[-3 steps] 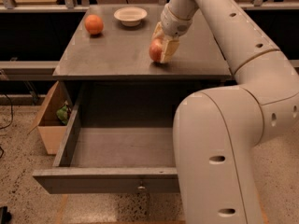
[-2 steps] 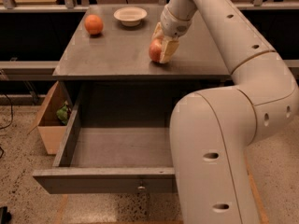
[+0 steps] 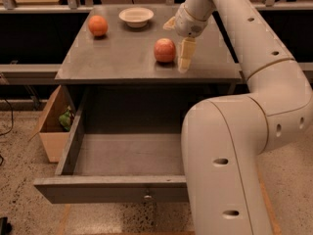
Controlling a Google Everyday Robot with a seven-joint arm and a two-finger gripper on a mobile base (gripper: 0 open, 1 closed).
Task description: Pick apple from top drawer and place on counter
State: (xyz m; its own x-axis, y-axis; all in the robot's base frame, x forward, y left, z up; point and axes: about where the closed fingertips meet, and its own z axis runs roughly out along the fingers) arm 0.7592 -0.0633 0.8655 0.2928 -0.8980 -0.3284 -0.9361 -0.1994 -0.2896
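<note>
The red apple (image 3: 165, 50) stands on the grey counter (image 3: 117, 58), near its front right. My gripper (image 3: 177, 45) is open just to the right of the apple. One pale finger (image 3: 186, 54) points down beside the apple and the other (image 3: 169, 23) sticks out behind it. Neither visibly grips the apple. The top drawer (image 3: 98, 189) is pulled out below the counter. Its visible inside is bare, and my arm hides its right part.
An orange fruit (image 3: 98, 25) and a white bowl (image 3: 136, 16) sit at the back of the counter. A cardboard box (image 3: 49, 131) holding something green (image 3: 66, 118) stands on the speckled floor left of the drawer. My arm's bulky body (image 3: 230, 170) fills the right foreground.
The fingers were partly open around the apple; now they stand wider apart and the near finger has shifted right. The apple has stayed in place on the counter.
</note>
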